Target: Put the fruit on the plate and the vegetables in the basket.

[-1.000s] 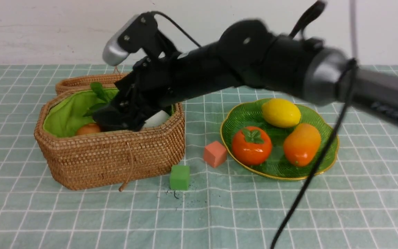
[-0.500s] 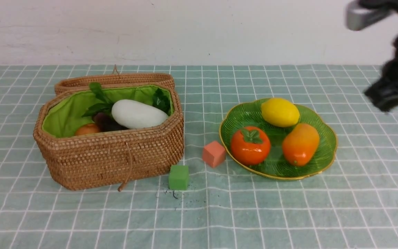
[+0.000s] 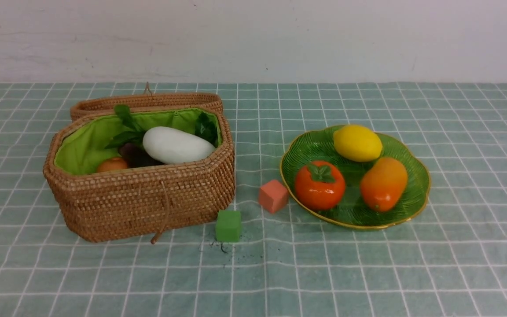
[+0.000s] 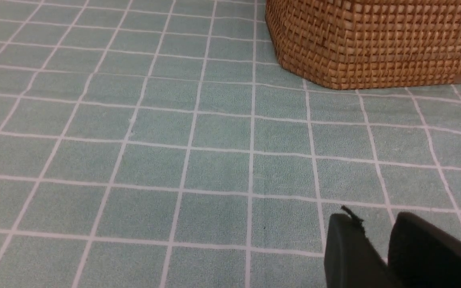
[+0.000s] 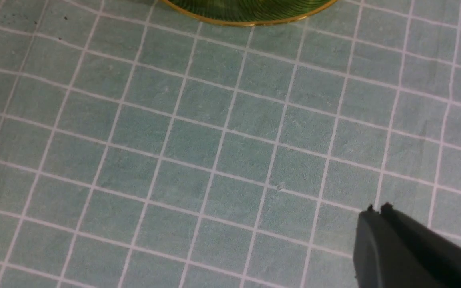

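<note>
- Three fruit: lemon [image 3: 358,142], persimmon [image 3: 320,185], mango [image 3: 383,183] on plate [image 3: 417,197]; radish [image 3: 174,145], eggplant [image 3: 137,155] in basket [image 3: 148,200].
- Left gripper [image 4: 376,234] slightly parted, empty, near basket [image 4: 374,44].
- Right gripper [image 5: 376,214] clenched, empty, near plate [image 5: 250,16].

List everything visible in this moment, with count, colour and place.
basket: 1, brown wicker, green lining, left, lid open
radish: 1, white, in basket
eggplant: 1, dark purple, in basket
round vegetable: 1, brownish-orange, in basket
plate: 1, green, gold rim, right
lemon: 1, yellow, on plate
persimmon: 1, orange, on plate
mango: 1, orange-yellow, on plate
cubes: 2, green, salmon, between basket and plate
tablecloth: 1, pale green check
left gripper: narrow gap, empty
right gripper: shut, empty
</note>
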Controlling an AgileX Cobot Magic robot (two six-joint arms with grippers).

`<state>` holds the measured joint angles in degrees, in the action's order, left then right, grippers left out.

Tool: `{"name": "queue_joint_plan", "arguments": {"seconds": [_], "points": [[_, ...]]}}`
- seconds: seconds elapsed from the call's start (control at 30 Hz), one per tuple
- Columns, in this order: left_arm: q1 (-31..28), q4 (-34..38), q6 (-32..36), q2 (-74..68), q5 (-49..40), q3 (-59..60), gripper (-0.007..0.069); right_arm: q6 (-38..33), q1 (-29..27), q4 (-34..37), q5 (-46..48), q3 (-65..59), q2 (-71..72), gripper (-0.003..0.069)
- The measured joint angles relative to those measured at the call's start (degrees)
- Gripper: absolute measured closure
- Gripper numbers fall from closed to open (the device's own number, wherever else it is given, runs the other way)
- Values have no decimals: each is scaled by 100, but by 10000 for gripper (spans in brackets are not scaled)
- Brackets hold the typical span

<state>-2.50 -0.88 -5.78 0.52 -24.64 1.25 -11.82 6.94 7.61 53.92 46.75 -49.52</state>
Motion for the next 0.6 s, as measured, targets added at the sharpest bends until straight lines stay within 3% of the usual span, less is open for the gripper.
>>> {"name": "queue_joint_plan", "arguments": {"seconds": [0.3,0.4,0.53,0.6], "points": [[0,-4,0,0,0,0,455,-152,-21,-90,352,-201,687,663],[0,-4,0,0,0,0,449,-217,-153,-237,-317,-519,1406,661],[0,-4,0,0,0,0,441,128,-427,-347,-2296,-1887,2847,657],[0,-4,0,0,0,0,440,281,-495,-431,-2738,-2269,3194,656]]}}
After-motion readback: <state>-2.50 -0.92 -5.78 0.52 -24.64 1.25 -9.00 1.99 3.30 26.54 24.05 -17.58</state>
